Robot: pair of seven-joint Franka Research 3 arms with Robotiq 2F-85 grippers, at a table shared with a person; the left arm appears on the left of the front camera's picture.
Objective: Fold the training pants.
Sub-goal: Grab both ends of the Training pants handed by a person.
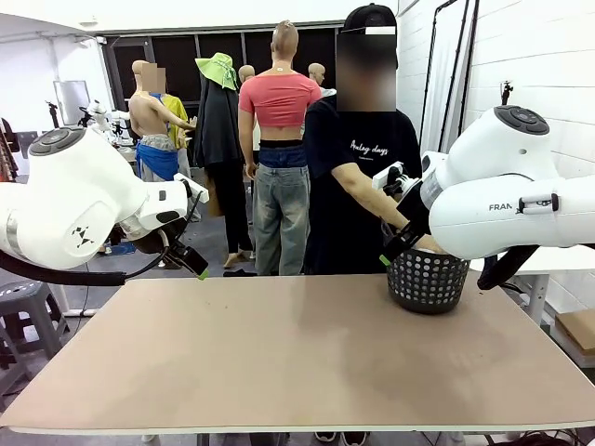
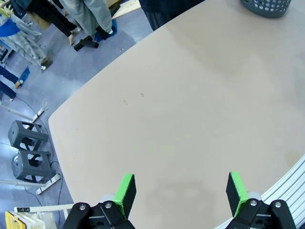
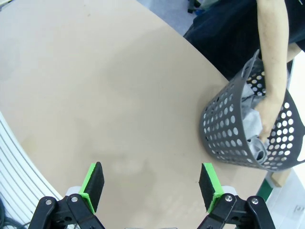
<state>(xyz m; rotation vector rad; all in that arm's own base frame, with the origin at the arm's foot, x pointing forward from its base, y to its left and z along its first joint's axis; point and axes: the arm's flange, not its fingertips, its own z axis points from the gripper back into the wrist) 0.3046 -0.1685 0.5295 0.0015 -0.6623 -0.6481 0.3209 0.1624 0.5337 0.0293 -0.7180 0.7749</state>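
The training pants (image 3: 249, 107) show as light grey fabric bunched inside a dark perforated basket (image 3: 224, 129) in the right wrist view. A person's hand (image 3: 266, 117) reaches down into that basket onto the fabric. The basket (image 1: 428, 279) stands at the table's far right, just below my right gripper (image 1: 395, 249), whose fingers stand open and hold nothing. In its own view the right gripper (image 3: 152, 183) hovers over bare tabletop, left of the basket. My left gripper (image 1: 193, 263) hangs open above the far left table edge; the left gripper (image 2: 181, 191) has nothing between its green pads.
The beige table (image 1: 297, 353) spreads wide between the arms. The person (image 1: 358, 177) in a black shirt stands at the far side behind the basket (image 2: 267, 7). Grey stools (image 2: 28, 152) stand on the floor beyond the left edge.
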